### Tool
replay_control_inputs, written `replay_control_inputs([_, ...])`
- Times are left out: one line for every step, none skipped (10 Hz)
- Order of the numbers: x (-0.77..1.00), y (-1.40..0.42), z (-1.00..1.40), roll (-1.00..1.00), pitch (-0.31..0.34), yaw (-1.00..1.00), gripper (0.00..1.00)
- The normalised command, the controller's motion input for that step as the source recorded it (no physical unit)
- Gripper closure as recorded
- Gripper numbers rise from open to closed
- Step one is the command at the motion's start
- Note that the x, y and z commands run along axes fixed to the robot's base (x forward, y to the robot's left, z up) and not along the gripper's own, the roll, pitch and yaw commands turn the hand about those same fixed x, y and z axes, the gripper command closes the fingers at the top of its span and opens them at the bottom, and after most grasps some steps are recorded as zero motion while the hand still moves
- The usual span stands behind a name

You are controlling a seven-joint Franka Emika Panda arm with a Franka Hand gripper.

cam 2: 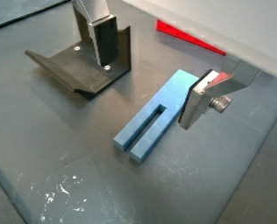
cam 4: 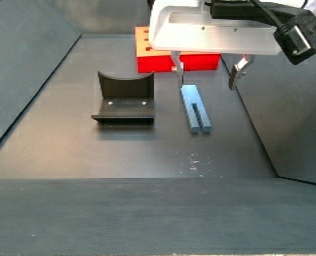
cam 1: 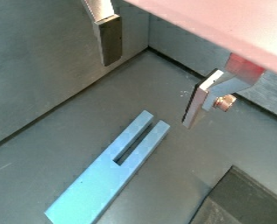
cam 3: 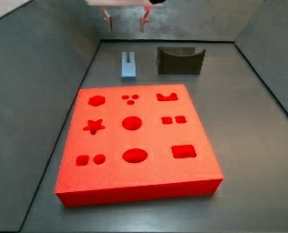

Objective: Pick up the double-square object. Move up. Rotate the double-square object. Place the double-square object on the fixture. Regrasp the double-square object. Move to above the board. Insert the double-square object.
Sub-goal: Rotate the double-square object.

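Note:
The double-square object (cam 2: 156, 120) is a slim blue bar with a slot at one end, lying flat on the grey floor (cam 4: 121, 150). It shows in both side views (cam 3: 129, 64) (cam 4: 196, 108) and in a wrist view (cam 1: 111, 171). My gripper (cam 4: 208, 68) hangs above the bar, open, with nothing between its fingers (cam 2: 102, 39). It is not touching the bar in either wrist view (cam 1: 152, 70) (cam 2: 151, 70). The dark notched fixture (cam 4: 123, 98) (cam 3: 179, 59) (cam 2: 82, 66) stands beside the bar. The red board (cam 3: 134, 136) lies flat with shaped recesses.
Grey walls (cam 3: 61, 55) enclose the floor on several sides. In a side view the board's edge (cam 4: 154, 55) shows behind the gripper. A strip of the board (cam 2: 188, 37) also shows in a wrist view.

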Motion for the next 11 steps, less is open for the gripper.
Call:
replay_control_inputs([0.00,0.00,-1.00,0.00,0.000,0.00,0.00])
replay_control_inputs([0.01,0.00,-1.00,0.00,-0.014,-0.04,0.00])
replay_control_inputs([0.02,0.00,-1.00,-0.01,-0.029,-0.04,0.00])
replay_control_inputs([0.02,0.00,-1.00,-0.03,-0.036,-0.03,0.00])
replay_control_inputs([0.03,0.00,-1.00,-0.05,-0.043,-0.02,0.00])
replay_control_inputs([0.04,0.00,-1.00,-0.06,-0.045,-0.01,0.00])
replay_control_inputs([0.05,0.01,-0.98,-0.08,-0.048,-0.01,0.00])
replay_control_inputs([0.05,0.01,-0.86,-0.10,-0.052,0.00,0.00])
replay_control_inputs([0.05,0.01,-0.76,-0.11,-0.058,0.00,0.00])
replay_control_inputs([0.05,0.01,-0.63,-0.13,-0.064,0.01,0.00])
replay_control_inputs([0.04,0.01,-0.54,-0.14,-0.069,0.01,0.00])
